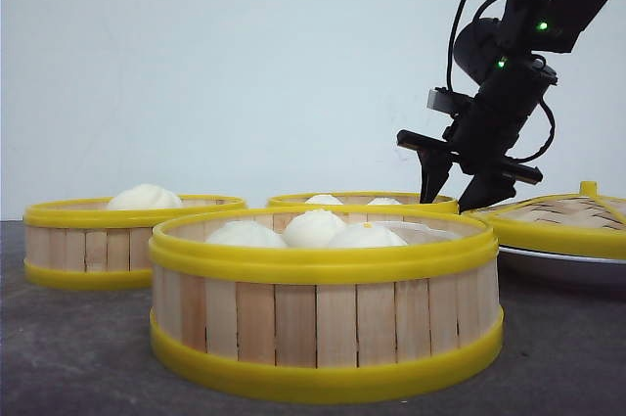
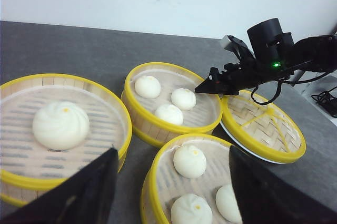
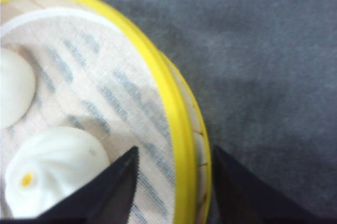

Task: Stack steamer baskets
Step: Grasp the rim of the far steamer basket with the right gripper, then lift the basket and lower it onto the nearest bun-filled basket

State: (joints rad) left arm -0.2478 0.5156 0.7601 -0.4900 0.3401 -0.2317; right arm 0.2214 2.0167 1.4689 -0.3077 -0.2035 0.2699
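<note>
Three steamer baskets with pale slat walls and yellow rims sit on the grey table. The nearest steamer basket (image 1: pixel 323 323) (image 2: pixel 158 171) holds three white buns. A left one (image 1: pixel 93 250) (image 2: pixel 124 124) holds a single bun. The far one (image 1: pixel 293 200) (image 2: pixel 131 84) (image 3: pixel 176 113) also holds three. My right gripper (image 1: pixel 460 191) (image 2: pixel 202 88) (image 3: pixel 174 153) is open and straddles the far basket's right rim, one finger inside and one outside. My left gripper (image 2: pixel 172 150) is open, hovering above the nearest basket, holding nothing.
A flat woven lid (image 1: pixel 562 215) (image 2: pixel 263 124) with a yellow rim lies on a white plate (image 1: pixel 562 264) (image 2: pixel 247 148) at the right, close beside the far basket. Bare grey table (image 1: pixel 68 347) lies at the front left. A white wall stands behind.
</note>
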